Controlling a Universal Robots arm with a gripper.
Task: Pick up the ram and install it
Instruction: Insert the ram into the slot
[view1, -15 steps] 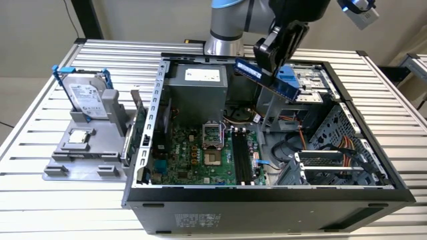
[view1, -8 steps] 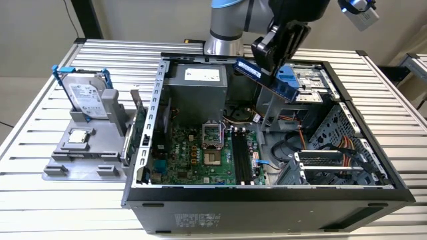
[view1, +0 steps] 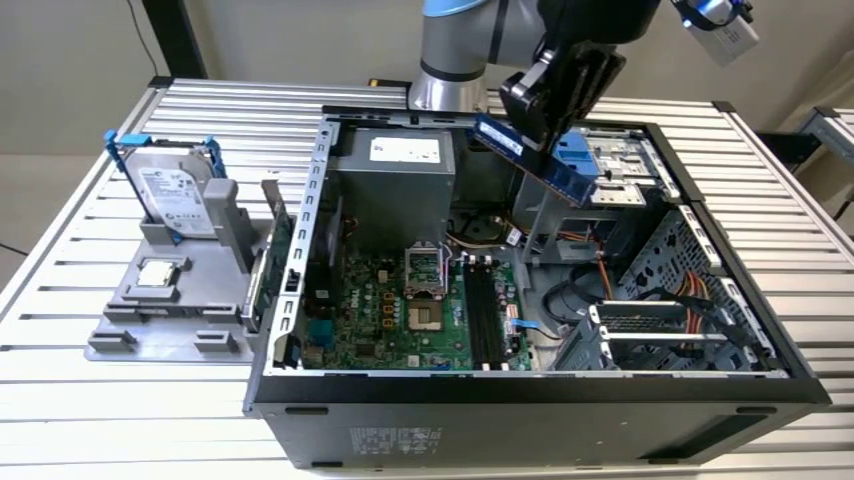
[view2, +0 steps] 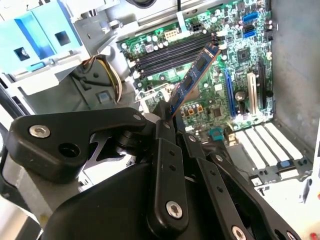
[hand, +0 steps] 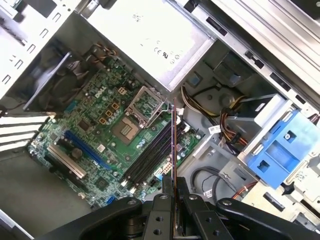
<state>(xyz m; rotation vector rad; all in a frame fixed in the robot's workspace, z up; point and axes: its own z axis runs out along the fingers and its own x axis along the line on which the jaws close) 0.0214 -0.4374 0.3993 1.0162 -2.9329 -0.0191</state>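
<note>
My gripper (view1: 525, 122) is shut on the ram (view1: 541, 160), a long, flat blue-green stick. It hangs tilted in the air above the back part of the open computer case (view1: 287, 250). In the second wrist view the ram (view2: 194, 76) sticks out from the black fingers (view2: 162, 125) over the green motherboard (view2: 215, 95). In the first wrist view the ram (hand: 173, 145) shows edge-on, coming out of the gripper (hand: 173, 192) above the black memory slots (hand: 147, 155). Those slots (view1: 483, 315) lie well below the stick and nothing touches them.
A grey holder (view1: 167, 330) at the exterior view's left carries a silver hard drive in a blue frame (view1: 174, 195) and a small square chip (view1: 158, 272). Inside the case are the power supply (view1: 394, 170), a blue drive caddy (view1: 577, 150), cables (view1: 667, 300) and the processor socket (view1: 420, 272).
</note>
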